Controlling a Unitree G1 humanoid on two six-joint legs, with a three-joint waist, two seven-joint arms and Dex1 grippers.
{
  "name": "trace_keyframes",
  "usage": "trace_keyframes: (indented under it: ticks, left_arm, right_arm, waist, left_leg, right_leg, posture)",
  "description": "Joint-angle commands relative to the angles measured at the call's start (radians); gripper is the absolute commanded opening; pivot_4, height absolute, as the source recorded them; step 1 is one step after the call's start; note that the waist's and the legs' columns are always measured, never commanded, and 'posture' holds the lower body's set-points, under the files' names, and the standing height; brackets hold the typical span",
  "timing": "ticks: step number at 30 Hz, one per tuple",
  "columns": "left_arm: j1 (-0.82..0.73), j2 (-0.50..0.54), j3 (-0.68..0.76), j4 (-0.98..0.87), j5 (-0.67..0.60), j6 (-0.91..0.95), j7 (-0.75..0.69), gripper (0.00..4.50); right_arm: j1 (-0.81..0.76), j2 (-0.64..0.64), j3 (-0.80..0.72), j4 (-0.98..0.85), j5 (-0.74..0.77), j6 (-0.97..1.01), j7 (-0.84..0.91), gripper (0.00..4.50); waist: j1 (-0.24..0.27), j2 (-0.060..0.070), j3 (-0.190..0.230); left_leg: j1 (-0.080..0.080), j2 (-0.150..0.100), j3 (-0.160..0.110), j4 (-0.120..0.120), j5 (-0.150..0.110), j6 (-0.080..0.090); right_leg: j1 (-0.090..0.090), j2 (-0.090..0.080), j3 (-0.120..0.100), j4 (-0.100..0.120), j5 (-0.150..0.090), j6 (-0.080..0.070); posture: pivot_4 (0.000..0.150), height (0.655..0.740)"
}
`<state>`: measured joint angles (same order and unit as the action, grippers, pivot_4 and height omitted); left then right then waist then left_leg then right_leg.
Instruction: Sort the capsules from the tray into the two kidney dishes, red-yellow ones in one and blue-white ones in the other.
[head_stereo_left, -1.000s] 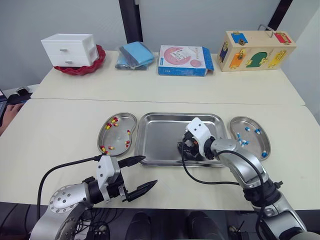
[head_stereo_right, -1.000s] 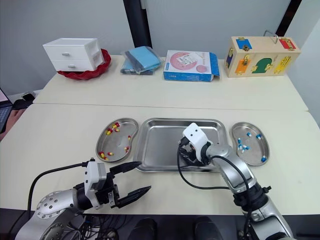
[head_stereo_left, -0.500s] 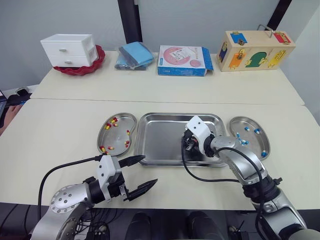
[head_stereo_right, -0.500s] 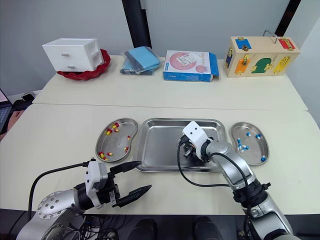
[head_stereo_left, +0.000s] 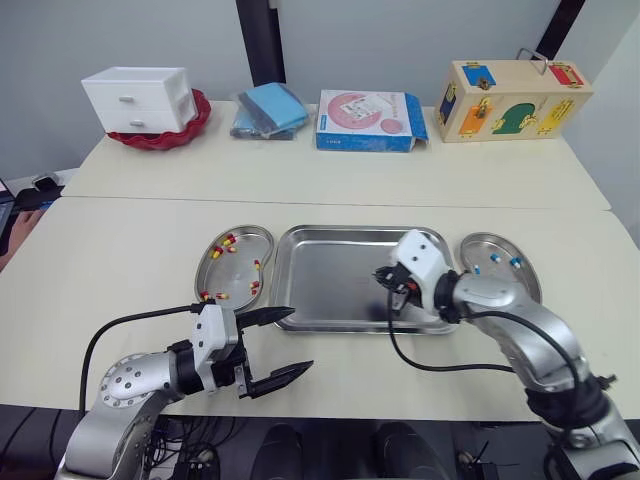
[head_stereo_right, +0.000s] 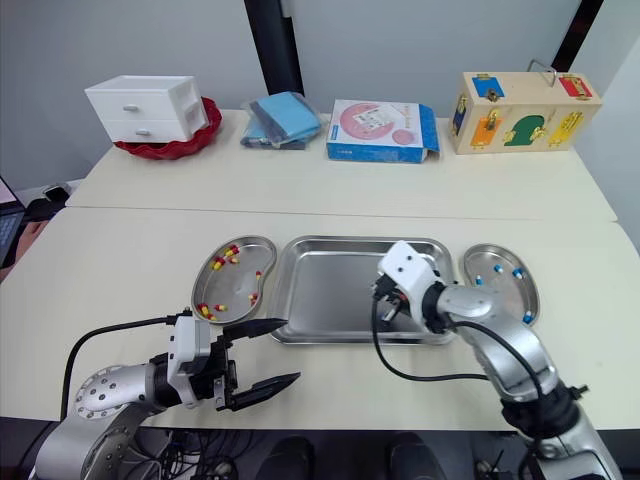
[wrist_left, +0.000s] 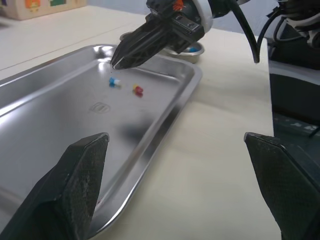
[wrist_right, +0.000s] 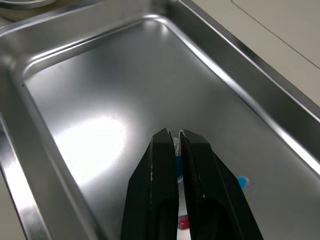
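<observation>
Right claw: the right gripper (wrist_right: 175, 133) hung over the right part of the tray (head_stereo_left: 325, 275); its two black fingers were drawn almost together; a pinched capsule (wrist_right: 175, 147), white and blue, showed as a sliver between the tips, lifted off the metal.
Left claw: the left gripper (head_stereo_left: 302, 338) hovered with its fingers spread wide, low over the table (head_stereo_left: 120, 270) near the front edge; it sat just in front of the tray's front left corner, touching none of the dishes.
Tray: steel, in the middle of the table between the two dishes; a loose blue-white capsule (wrist_left: 115, 81) and a loose red-yellow capsule (wrist_left: 137, 90) lay close together on its floor, just beneath the right gripper's tips.
Left dish: the left kidney dish (head_stereo_left: 232, 272) stood just beside the tray's left side; red-yellow capsules (head_stereo_left: 225, 243) lay scattered in it, some at the far end, some at the near end.
Right dish: the right kidney dish (head_stereo_left: 505, 285) stood just beside the tray's right side; a few blue-white capsules (head_stereo_left: 494, 258) lay in it.
Behind: on a second table stood a white drawer unit (head_stereo_left: 138, 98), a blue cloth (head_stereo_left: 270, 108), a flat box (head_stereo_left: 370, 120) and a wooden toy box (head_stereo_left: 512, 100), in a row.
</observation>
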<state>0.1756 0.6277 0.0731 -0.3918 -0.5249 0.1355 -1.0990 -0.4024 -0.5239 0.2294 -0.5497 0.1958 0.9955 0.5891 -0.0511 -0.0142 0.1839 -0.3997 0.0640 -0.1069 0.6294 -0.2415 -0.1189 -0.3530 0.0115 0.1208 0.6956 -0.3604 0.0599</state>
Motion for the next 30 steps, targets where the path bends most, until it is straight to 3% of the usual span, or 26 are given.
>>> trace_keyframes:
  ticks: [1, 4, 10, 19, 30]
  left_arm:
    - [-0.031, -0.020, -0.002, 0.010, -0.046, -0.058, -0.058, 4.50]
    - [-0.045, -0.040, -0.011, 0.027, -0.045, -0.073, -0.064, 4.50]
    - [-0.041, -0.066, -0.021, 0.043, -0.036, -0.112, -0.077, 4.50]
    - [-0.033, -0.082, -0.029, 0.073, -0.023, -0.160, -0.081, 4.50]
    - [-0.026, -0.091, -0.025, 0.099, -0.023, -0.176, -0.057, 4.50]
  right_arm:
    - [0.096, -0.051, -0.179, -0.146, 0.069, 0.018, 0.022, 0.02]
    - [0.227, -0.080, -0.365, -0.213, 0.106, 0.026, 0.027, 0.02]
    - [0.349, -0.084, -0.567, -0.206, 0.146, 0.001, -0.003, 0.02]
    - [0.371, -0.069, -0.649, -0.043, 0.121, -0.042, -0.114, 0.02]
    - [0.353, -0.070, -0.659, -0.049, 0.172, -0.043, -0.139, 2.96]
  waist:
    - [0.001, 0.000, 0.000]
    - [0.014, 0.000, 0.000]
    - [0.011, 0.000, 0.000]
    - [0.010, 0.000, 0.001]
    - [0.011, 0.000, 0.001]
  left_leg:
    - [0.000, 0.000, 0.000, 0.000, 0.000, 0.000]
    - [-0.001, -0.001, 0.000, 0.000, 0.000, 0.000]
    - [0.000, 0.000, 0.001, 0.000, 0.000, 0.000]
    - [0.000, 0.000, 0.001, 0.000, 0.000, 0.000]
    - [0.000, 0.000, 0.001, 0.000, 0.000, 0.000]
  right_leg:
    - [0.000, 0.000, 0.000, 0.000, 0.000, 0.000]
    - [0.001, 0.000, 0.000, -0.002, 0.000, 0.000]
    - [0.001, 0.000, 0.001, -0.001, 0.000, 0.000]
    - [0.001, 0.000, 0.001, -0.001, 0.000, 0.000]
    - [0.001, 0.000, 0.001, -0.001, 0.000, 0.000]
  posture:
    - [0.150, 0.7400]
    - [0.150, 0.7400]
    - [0.150, 0.7400]
    - [0.150, 0.7400]
    - [0.150, 0.7400]
